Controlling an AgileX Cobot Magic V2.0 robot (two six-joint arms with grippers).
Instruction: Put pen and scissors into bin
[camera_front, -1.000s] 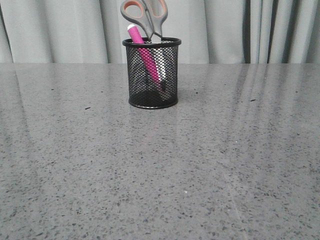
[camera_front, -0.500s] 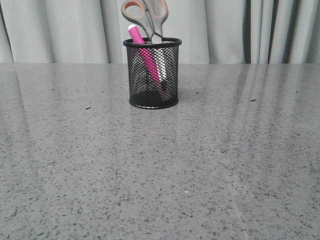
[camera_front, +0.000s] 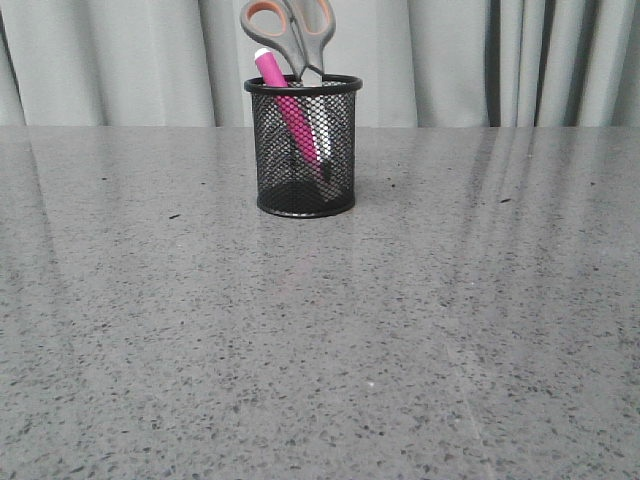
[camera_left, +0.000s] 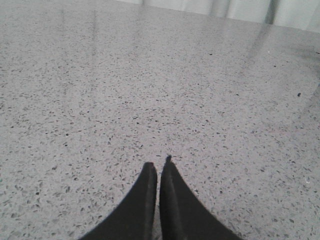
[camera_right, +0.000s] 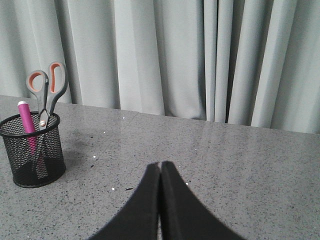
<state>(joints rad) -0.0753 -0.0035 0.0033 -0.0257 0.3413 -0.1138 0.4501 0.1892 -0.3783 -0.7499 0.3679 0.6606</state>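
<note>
The black mesh bin (camera_front: 304, 148) stands upright at the far middle of the grey table. The magenta pen (camera_front: 283, 100) leans inside it, its whitish cap above the rim. The scissors (camera_front: 291, 32) stand in the bin blades down, grey and orange handles sticking out. The bin (camera_right: 33, 150), pen (camera_right: 26, 122) and scissors (camera_right: 46, 89) also show in the right wrist view, well away from my right gripper (camera_right: 160, 164), which is shut and empty. My left gripper (camera_left: 158, 163) is shut and empty over bare table. Neither gripper shows in the front view.
The speckled grey tabletop (camera_front: 400, 320) stretches from the bin to the front edge. Grey curtains (camera_front: 480, 60) hang behind the table's far edge.
</note>
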